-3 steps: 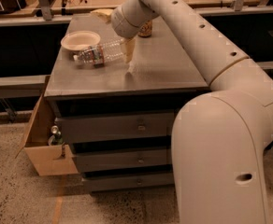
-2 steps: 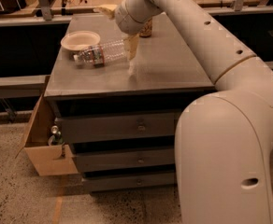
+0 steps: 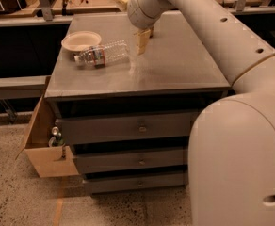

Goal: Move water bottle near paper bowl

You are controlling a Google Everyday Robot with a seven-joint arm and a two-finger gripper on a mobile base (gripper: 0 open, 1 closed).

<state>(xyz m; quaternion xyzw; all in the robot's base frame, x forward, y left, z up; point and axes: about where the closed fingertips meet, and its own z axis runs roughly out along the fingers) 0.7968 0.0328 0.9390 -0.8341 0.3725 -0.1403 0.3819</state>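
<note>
Water bottle [image 3: 102, 55] lies on side on cabinet top [image 3: 175, 69], cap end just beside paper bowl [image 3: 81, 40] rim (touching or not, cannot tell); placement looks done. Gripper [image 3: 143, 44] hangs past bottle's base end, apart from it, carrying nothing; it is fully open. Bowl looks empty. Cardboard box [image 3: 38, 149] beside cabinet holds bottle-like items.

Cream, hole-dotted arm [image 3: 213, 27]; tan gripper [image 3: 141, 50] above tabletop [image 3: 175, 67]
</note>
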